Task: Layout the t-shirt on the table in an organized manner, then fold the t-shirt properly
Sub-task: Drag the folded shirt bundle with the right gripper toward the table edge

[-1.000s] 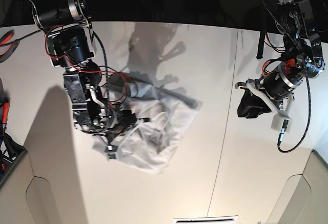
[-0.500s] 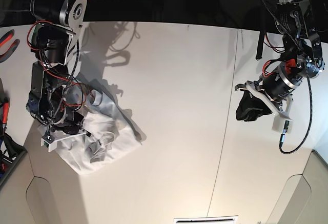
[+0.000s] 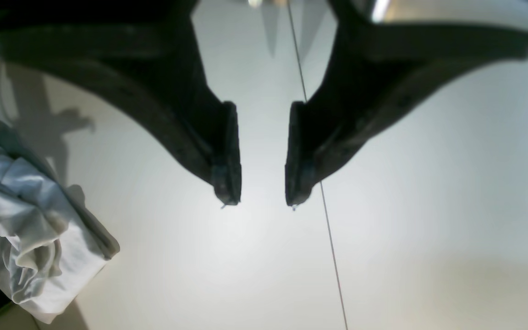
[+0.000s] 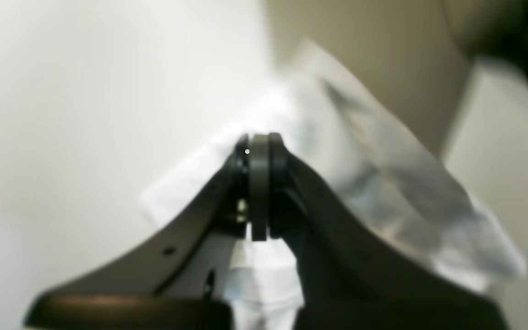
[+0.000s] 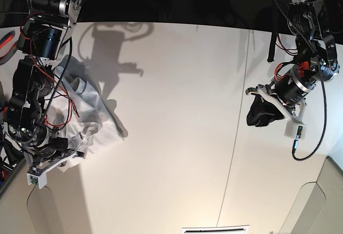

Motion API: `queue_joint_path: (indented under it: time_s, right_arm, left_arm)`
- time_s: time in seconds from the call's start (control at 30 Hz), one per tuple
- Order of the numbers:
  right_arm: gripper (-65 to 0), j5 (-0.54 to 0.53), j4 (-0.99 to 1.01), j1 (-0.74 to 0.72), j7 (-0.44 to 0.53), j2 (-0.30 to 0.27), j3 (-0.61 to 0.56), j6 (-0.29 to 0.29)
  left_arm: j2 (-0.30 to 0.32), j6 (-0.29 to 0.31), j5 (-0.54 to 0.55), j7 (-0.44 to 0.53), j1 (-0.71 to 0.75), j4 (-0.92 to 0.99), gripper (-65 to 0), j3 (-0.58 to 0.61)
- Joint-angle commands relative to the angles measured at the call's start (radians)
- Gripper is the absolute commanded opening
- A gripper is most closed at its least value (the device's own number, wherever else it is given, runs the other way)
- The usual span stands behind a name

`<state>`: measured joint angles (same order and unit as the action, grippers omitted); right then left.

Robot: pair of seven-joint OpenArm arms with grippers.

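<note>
T-shirt (image 5: 88, 113) now at table (image 5: 177, 111) edge, right fingers (image 4: 258, 151) shut above it.

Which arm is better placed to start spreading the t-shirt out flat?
The right. Its right gripper is already shut above the bunched t-shirt at the table's edge. The left gripper hangs open above bare table, far from the cloth.

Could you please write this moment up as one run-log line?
right tool: shut, empty, above t-shirt | t-shirt: bunched at table edge | left tool: open, empty, above bare table
</note>
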<state>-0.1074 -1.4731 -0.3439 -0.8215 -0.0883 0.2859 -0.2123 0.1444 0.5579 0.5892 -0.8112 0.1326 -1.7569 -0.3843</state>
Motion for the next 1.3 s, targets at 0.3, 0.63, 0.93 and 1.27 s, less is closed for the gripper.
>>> queue_joint_path:
  time_s: [0.3,0.63,0.93,1.27]
  right_arm:
    - [-65.0,-0.234,-0.079,-0.013,-0.095,-0.222,-0.198,-0.388]
    - [-65.0,-0.228,0.088,-0.013,0.064,-0.344,-0.203,-0.399]
    - [-65.0,-0.066,0.339,-0.013,0.225,-0.344,-0.334,-0.411]
    - [-65.0,-0.063,0.627,-0.007,0.233,-0.303,-0.364,-0.148]
  left_arm:
    - [0.008,0.003,0.019,0.021,-0.013,-0.016,-44.8,-0.001]
    - [0.008,0.003,0.021,0.021,-0.013,-0.016,-44.8,-0.001]
    - [0.008,0.003,0.021,0.021,-0.013,-0.016,-44.8,-0.001]
    - [0.008,0.003,0.021,0.021,-0.013,-0.016,-44.8,-0.001]
